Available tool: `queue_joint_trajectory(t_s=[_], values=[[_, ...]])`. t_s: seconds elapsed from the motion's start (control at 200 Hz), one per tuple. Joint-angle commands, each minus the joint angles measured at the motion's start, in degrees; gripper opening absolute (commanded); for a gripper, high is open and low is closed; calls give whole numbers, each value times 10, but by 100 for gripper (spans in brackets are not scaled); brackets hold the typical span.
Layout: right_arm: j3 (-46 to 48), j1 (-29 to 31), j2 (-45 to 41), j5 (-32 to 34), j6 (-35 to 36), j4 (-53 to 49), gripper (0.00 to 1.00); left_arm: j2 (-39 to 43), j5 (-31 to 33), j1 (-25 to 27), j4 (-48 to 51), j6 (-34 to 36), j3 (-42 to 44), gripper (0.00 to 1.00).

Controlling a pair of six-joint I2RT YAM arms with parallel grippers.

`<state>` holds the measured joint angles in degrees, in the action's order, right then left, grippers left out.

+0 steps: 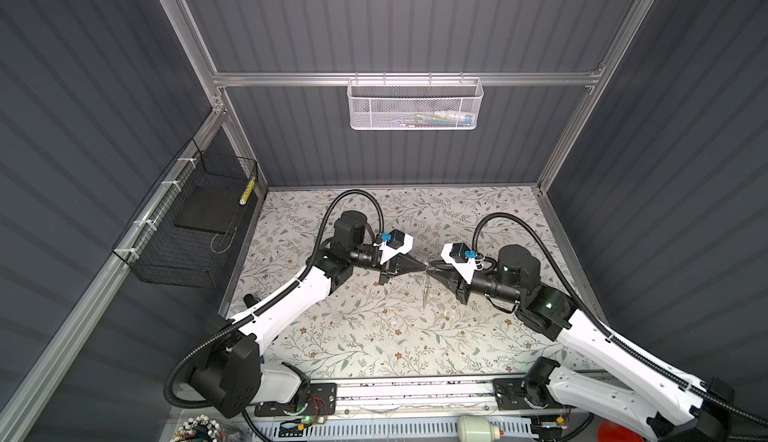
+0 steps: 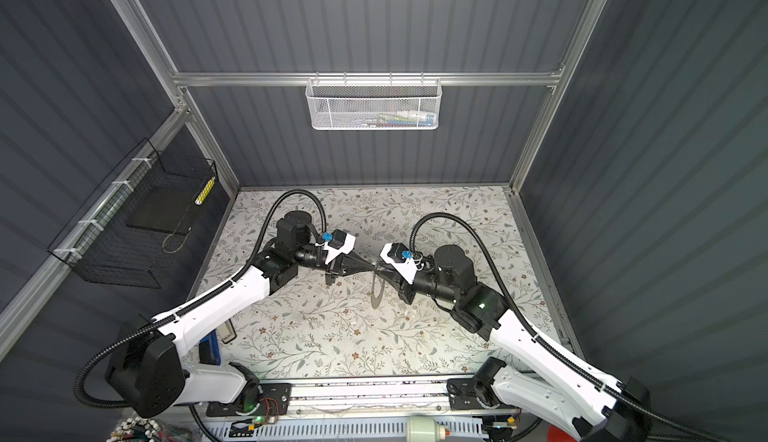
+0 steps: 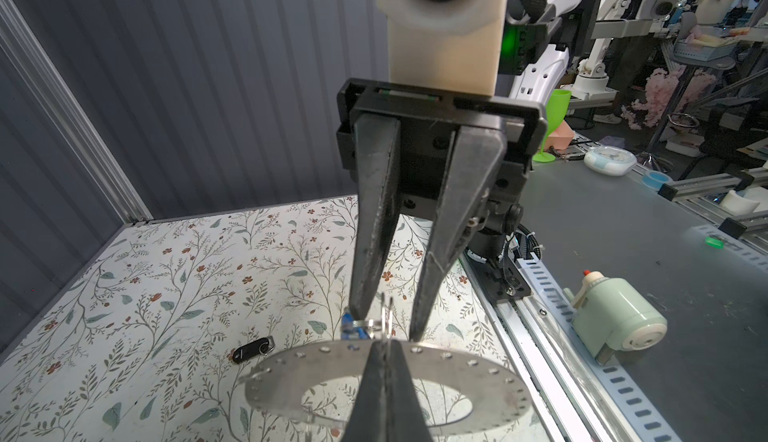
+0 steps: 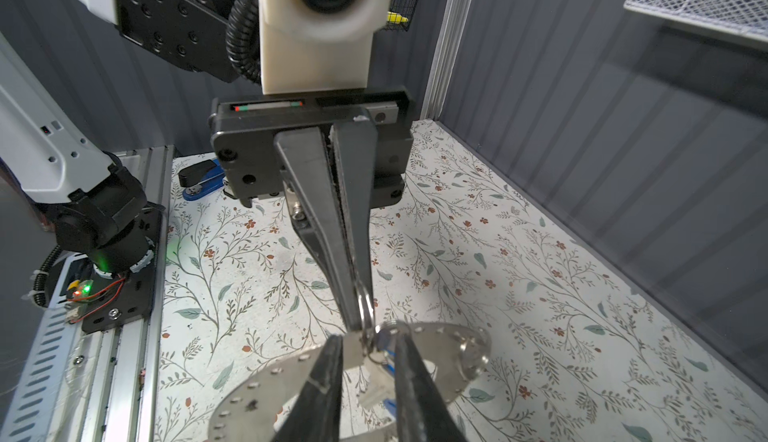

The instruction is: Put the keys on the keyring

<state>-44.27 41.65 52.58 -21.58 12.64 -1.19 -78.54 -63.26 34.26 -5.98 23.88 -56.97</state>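
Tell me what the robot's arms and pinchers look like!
The left arm and right arm have white shells with black joints, and a ribbed black cable hose loops over each. The left gripper and right gripper are black, with two long fingers tapering to points. A cream-white camera block sits above each, with a small blue plug beside it.

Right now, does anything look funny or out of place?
Yes: a small black oblong tag lies alone on the flowery tabletop, apart from the big holed silver metal disc hanging nearby.
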Motion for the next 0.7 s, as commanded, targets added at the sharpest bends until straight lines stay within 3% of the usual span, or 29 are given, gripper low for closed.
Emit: queue_joint_trajectory(t_s=[0.0,0.28,0.695], values=[[-14,-2,-3,-14,-5,15,20,-3,-11,5,9,16,-21,0],[-8,-5,-5,-29,-12,22,22,0,-10,5,19,25,-24,0],[-5,-10,-6,-47,-13,24,4,-2,-8,7,48,43,-34,0]])
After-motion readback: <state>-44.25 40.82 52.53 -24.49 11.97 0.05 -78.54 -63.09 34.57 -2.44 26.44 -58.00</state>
